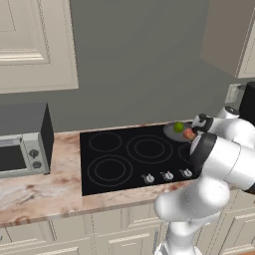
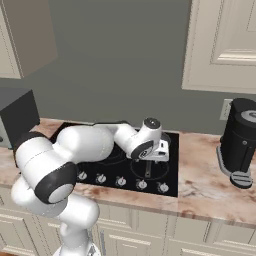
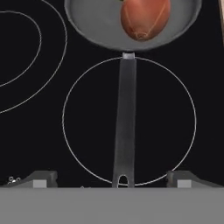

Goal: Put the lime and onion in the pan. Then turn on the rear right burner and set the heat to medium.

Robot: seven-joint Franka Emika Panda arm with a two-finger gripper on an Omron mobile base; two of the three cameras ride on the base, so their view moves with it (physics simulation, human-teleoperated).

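The grey pan [image 1: 173, 132] sits on the rear right burner of the black cooktop [image 1: 124, 154]. Inside it lie the green lime [image 1: 178, 127] and, beside it, the orange-brown onion [image 1: 189, 134]. In the hand view the onion [image 3: 144, 17] rests in the pan [image 3: 96, 26], and the pan's long handle [image 3: 125, 122] runs toward me across the front right burner ring. My gripper [image 3: 111, 180] hovers above the end of that handle. It is open, its fingertips [image 3: 41, 179] wide apart with nothing held between them.
A row of burner knobs [image 1: 168, 175] lines the cooktop's front edge. A toaster oven [image 1: 22, 149] stands on the counter at the left, and a dark coffee machine [image 2: 240, 145] at the right. Wall cabinets hang above.
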